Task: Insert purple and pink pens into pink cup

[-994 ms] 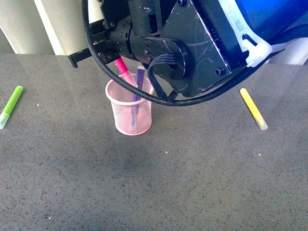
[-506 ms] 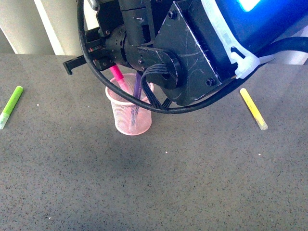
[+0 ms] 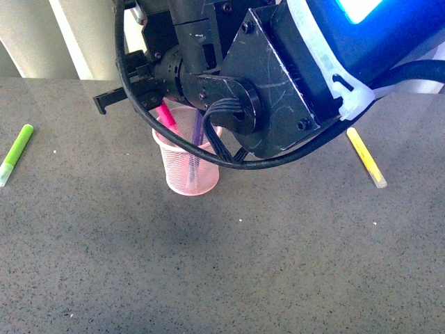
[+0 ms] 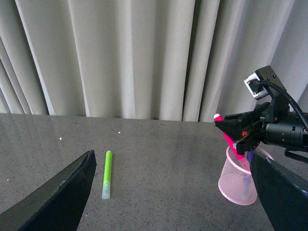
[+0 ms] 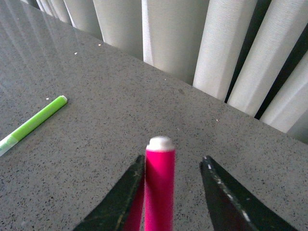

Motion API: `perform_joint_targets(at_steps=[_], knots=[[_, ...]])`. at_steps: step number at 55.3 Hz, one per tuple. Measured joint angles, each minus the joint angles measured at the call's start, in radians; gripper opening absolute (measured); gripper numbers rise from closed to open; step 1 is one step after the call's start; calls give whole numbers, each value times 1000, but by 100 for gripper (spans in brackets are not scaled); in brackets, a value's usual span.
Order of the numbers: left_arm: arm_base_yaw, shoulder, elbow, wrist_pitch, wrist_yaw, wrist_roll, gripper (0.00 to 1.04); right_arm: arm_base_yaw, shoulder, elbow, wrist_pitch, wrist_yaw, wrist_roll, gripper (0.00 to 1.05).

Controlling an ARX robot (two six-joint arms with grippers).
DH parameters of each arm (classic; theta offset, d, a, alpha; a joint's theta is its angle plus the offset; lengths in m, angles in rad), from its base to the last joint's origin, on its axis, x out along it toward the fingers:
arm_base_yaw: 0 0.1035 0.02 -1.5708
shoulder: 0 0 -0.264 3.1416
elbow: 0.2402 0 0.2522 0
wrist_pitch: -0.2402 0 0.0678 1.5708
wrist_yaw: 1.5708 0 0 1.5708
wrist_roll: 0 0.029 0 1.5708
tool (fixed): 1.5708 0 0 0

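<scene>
The pink cup (image 3: 186, 167) stands on the grey table, also in the left wrist view (image 4: 237, 178). The purple pen (image 3: 197, 139) stands inside it. The pink pen (image 3: 167, 115) leans in the cup with its white-tipped top sticking out; in the right wrist view it (image 5: 159, 183) stands between the jaws, touching one finger. My right gripper (image 5: 173, 166) is open just above the cup, its arm hiding the cup's far rim in the front view. My left gripper (image 4: 173, 192) is open and empty, away from the cup.
A lime-green marker (image 3: 16, 154) lies at the table's left, also in the left wrist view (image 4: 106, 174) and the right wrist view (image 5: 31, 124). A yellow marker (image 3: 366, 157) lies at the right. Curtains hang behind the table's far edge.
The pink pen has sunk lower into the cup beside the purple one. My right arm has shifted slightly left and down over the cup, and its jaws have let the pen go.
</scene>
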Motion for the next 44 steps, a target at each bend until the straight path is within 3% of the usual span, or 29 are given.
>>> perform_joint_targets(at_steps=[16,33,44], knots=[[0,0,0,0,0,0,98,-12,-47,-15,-20,27,72,100],[0,0,0,0,0,0,98,-84,-382,-211,-91,55,262,98],[0,-1,0,0,1,0,98,-122,-634,-394,-108,72,283,98]])
